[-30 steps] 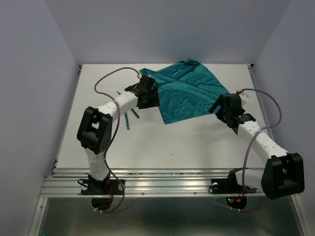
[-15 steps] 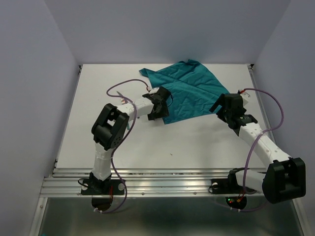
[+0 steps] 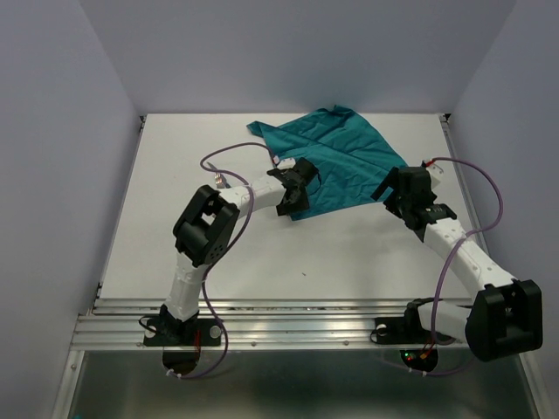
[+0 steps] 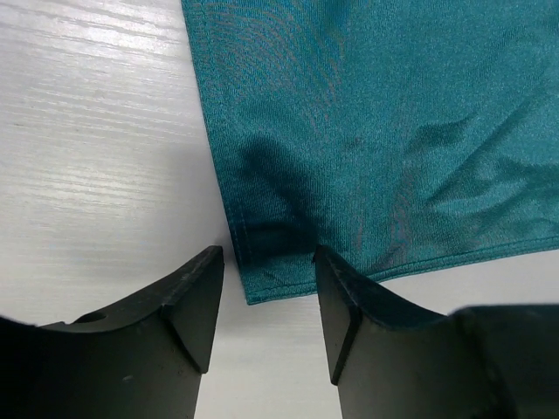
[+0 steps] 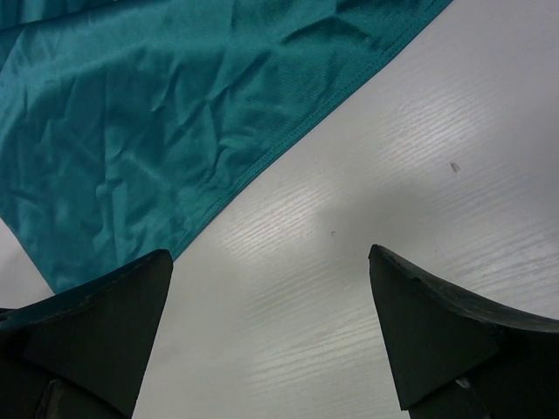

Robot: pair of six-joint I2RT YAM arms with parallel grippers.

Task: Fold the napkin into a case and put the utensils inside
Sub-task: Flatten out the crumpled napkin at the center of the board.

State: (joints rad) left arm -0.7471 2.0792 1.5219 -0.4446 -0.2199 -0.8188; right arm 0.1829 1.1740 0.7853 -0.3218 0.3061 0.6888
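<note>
- The teal-green square cloth napkin (image 3: 341,157) lies opened out and creased on the white, wood-grained counter (image 3: 349,253). It sits toward the far middle, turned like a diamond with one corner pointing at the arm bases.
- No lettering on the cloth, the counter or either arm can be read in any view.
- The white-and-black left arm (image 3: 205,231) rises from its base to a raised black elbow. Its forearm then reaches right and away, ending at the near corner of the napkin.
- The left pincer (image 4: 266,253) is spread part-way and points down at that corner. In the wrist view the hemmed corner lies flat between its two black fingers (image 4: 188,305). One tip is over bare counter just beside the hem and the other is over the cloth. The cloth is not pinched.
- The right arm (image 3: 463,253) stretches from its base up and left, with its wrist near the napkin's right-hand corner.
- The right pincer (image 5: 269,255) is spread wide and holds nothing. Bare counter shows between its fingers, and the napkin's straight hem runs diagonally just past the left finger.
</note>
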